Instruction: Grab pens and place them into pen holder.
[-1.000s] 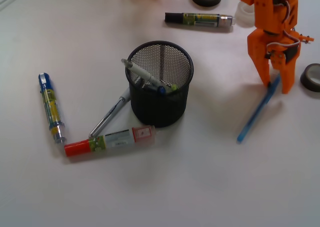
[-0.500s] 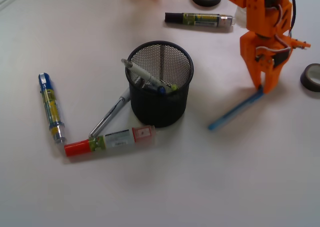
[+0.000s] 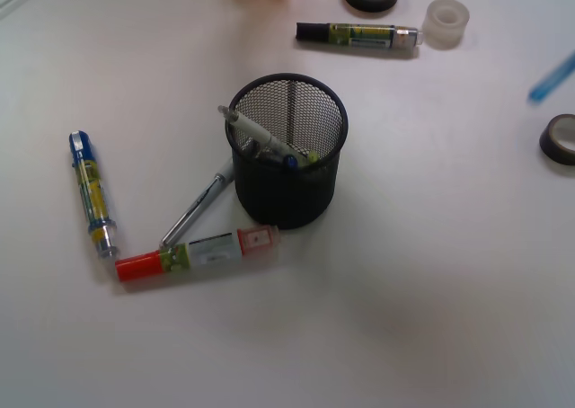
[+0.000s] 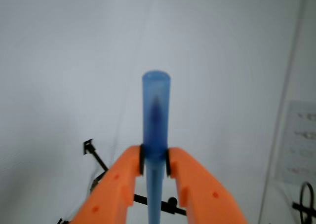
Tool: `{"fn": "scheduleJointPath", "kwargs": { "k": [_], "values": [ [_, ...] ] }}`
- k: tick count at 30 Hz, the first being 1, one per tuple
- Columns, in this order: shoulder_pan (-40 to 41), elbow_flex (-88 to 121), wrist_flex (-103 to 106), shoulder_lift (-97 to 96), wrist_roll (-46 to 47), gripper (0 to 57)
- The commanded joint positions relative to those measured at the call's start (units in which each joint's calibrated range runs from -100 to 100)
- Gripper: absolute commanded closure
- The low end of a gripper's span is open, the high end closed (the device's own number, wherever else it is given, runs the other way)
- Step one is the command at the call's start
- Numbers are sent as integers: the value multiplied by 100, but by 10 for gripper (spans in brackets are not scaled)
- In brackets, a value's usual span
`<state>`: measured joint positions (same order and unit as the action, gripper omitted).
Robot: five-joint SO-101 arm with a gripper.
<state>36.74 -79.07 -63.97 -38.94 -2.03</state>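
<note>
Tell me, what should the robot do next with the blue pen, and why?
Probably carry the blue pen over the black mesh pen holder. The hand already pinches the pen, which the front view shows lifted at the right edge, well away from the holder. It likely needs to be above the open top before letting go.

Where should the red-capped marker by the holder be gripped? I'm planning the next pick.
Probably the middle of the red-capped marker, at its labelled barrel, coming straight down with the fingers closing across its width. It lies flat and nearly level. The silver pen touches it near the cap and the holder stands beside the other end, so the middle looks freest.
</note>
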Motion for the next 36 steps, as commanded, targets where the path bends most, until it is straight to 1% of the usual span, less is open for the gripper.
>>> {"fn": "scheduleJointPath", "kwargs": {
  "k": [1, 6, 13, 16, 21, 25, 30, 36],
  "values": [
    [-201, 62, 1166, 898, -591, 572],
    [-634, 1684, 2924, 1748, -1426, 572],
    [-1233, 5705, 5601, 3456, -2100, 572],
    [-1494, 7254, 6371, 4136, -2339, 572],
    [-1891, 9229, 6861, 5139, -2774, 572],
    [-2160, 10325, 6870, 5734, -3082, 571],
    [-2339, 11167, 6870, 6116, -3443, 571],
    [-2354, 11756, 6975, 6142, -3927, 570]
  ]
}}
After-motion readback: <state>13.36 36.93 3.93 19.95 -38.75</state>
